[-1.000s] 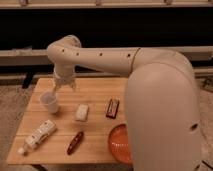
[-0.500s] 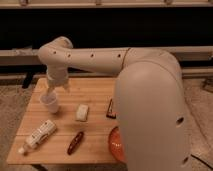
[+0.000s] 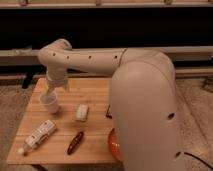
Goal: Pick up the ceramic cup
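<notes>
The ceramic cup [image 3: 50, 104] is small, plain and white, and stands upright on the left part of the wooden table [image 3: 95, 90]. My gripper [image 3: 50, 93] hangs from the cream arm directly above the cup, pointing down. The gripper's tip seems to merge with the cup's top edge, so contact cannot be told. The cup rests on the table.
A white packet [image 3: 82, 112] lies right of the cup. A white bottle [image 3: 38, 135] lies on its side at the front left. A dark red oblong item [image 3: 75, 142] lies in front. An orange bowl [image 3: 114, 145] shows at the front right, partly behind the robot's body.
The arm has moved slightly left and down, keeping the gripper above the cup. The cup and other objects have not moved.
</notes>
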